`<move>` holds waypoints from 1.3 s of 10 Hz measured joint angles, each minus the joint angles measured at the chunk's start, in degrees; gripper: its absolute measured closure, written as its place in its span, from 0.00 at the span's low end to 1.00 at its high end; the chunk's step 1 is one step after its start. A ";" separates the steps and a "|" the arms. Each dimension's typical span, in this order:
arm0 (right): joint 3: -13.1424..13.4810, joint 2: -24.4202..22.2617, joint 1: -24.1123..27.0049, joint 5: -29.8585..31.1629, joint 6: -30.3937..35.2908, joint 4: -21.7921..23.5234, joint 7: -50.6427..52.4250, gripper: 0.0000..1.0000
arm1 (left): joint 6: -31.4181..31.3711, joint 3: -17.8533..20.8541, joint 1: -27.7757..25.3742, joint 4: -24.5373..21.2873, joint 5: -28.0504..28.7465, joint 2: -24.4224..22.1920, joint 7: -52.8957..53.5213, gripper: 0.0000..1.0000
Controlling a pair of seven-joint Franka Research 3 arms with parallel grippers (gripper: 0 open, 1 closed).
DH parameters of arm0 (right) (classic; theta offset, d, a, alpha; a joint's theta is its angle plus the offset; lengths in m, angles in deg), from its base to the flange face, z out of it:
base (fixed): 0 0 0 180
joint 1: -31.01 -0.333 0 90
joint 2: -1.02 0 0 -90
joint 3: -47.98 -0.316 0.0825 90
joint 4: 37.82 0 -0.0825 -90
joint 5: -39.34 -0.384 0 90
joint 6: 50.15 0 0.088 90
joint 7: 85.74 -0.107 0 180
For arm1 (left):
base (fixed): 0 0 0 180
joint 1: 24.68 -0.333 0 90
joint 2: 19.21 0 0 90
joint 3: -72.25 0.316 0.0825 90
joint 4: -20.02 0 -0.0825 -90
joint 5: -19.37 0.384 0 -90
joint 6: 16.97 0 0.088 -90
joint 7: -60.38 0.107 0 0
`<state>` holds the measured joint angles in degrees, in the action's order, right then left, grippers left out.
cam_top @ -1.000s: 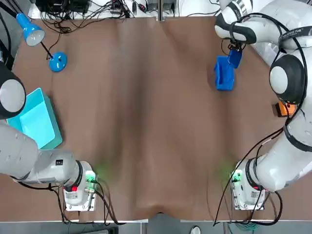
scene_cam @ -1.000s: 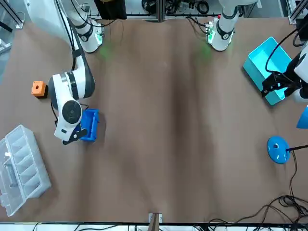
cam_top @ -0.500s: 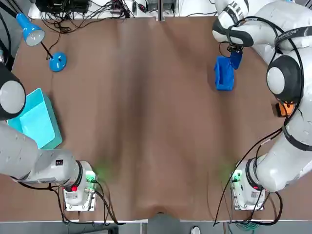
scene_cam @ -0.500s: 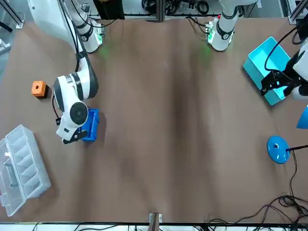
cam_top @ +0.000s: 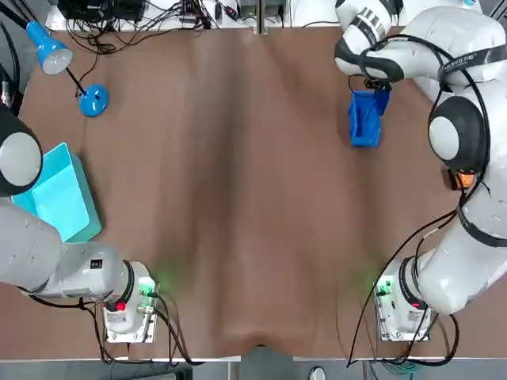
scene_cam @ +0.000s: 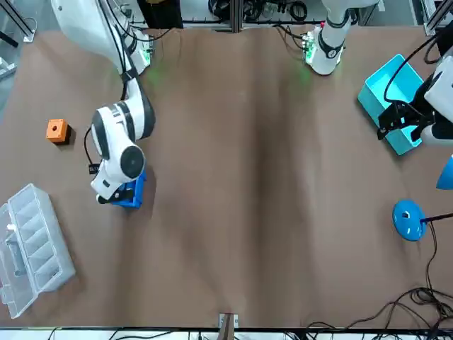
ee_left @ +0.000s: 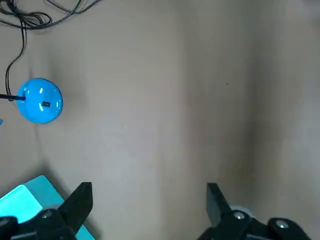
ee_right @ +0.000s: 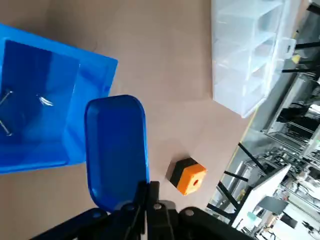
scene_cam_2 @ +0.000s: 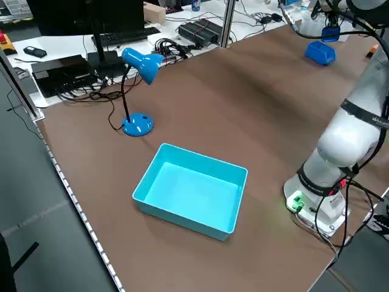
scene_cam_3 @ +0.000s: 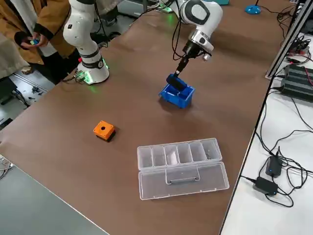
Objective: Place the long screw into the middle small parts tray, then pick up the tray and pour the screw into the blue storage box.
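— Changed in the last second?

— Tilted the right claw (ee_right: 148, 190) and its tray, staying at the box's edge. Clamped shut on one end of the small tray (ee_right: 117, 150), held tipped over the box's open top.

— Meaning for the job?

— Looks like the pouring stage, nearly finished or just done. Probably only setting the tray down left afterwards.

— Inside the box?

— A few slim metal pieces (ee_right: 46, 101) lying on its floor. Most likely the screw among them, though impossible to say which. Nothing visible on the tray's shown face.

— Other containers?

— Turquoise bin (scene_cam_2: 191, 194) on the left arm's side, bare inside. Clear case (scene_cam_3: 181, 164) lying open on the right arm's side, near the orange block (scene_cam_3: 103, 130); contents too faint to call.

— Left claw (ee_left: 147, 192)?

— Spread wide, gripping nothing, hanging by the turquoise bin, well apart from the work.
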<state>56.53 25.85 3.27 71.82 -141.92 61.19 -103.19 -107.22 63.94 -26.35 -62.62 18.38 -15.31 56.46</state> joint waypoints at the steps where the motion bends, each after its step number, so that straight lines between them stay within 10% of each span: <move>1: 0.02 0.00 -0.46 0.50 0.23 0.01 -0.16 0.97 | 0.00 0.03 -0.16 0.01 0.00 -0.18 0.00 0.00; 6: 0.41 -0.06 3.19 -4.11 -1.08 -0.67 1.12 0.97 | 0.11 0.20 -0.71 0.01 0.00 -0.34 0.11 0.00; 13: -0.46 -0.72 4.11 -35.25 -2.42 -17.57 7.97 0.97 | 5.31 0.28 -1.45 -0.27 0.00 -1.80 -0.36 0.00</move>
<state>56.08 25.13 7.39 36.57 -144.35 43.61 -95.22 -101.91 64.22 -27.80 -62.89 18.38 -17.10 56.10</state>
